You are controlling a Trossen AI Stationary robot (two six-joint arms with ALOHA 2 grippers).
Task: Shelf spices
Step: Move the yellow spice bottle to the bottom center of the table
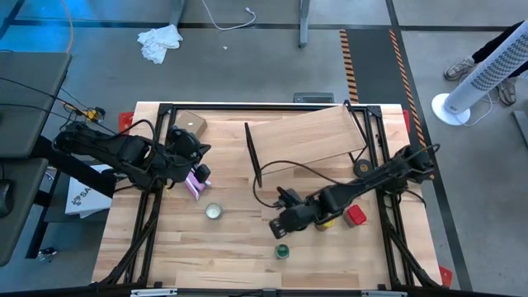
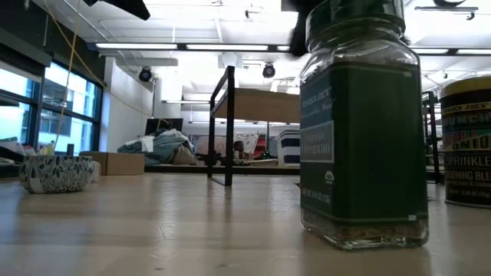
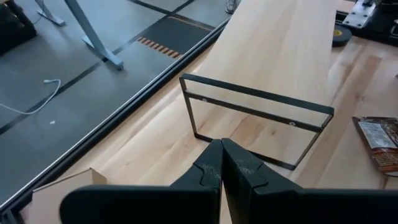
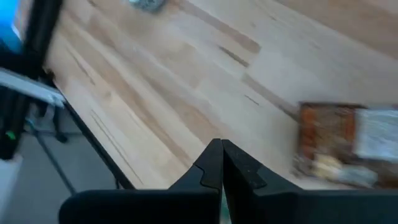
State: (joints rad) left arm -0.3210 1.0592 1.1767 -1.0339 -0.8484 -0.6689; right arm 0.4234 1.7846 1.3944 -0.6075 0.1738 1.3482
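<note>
Both grippers clenched empty; spices loose on the table.

Right gripper (image 1: 280, 223) hangs just above the green jar (image 1: 283, 251), near front centre. Yellow jar (image 1: 327, 221) and red box (image 1: 355, 216) sit beside that arm, right of centre. Shelf (image 1: 309, 136) stands far centre, top bare. Left gripper (image 1: 196, 150) hovers far left over the pink packet (image 1: 195, 183).

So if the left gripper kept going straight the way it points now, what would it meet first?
Probably the shelf: the left gripper, fingers shut, points at the black end frame of the rack, with only bare tabletop between. Depth is hard to judge.
</note>
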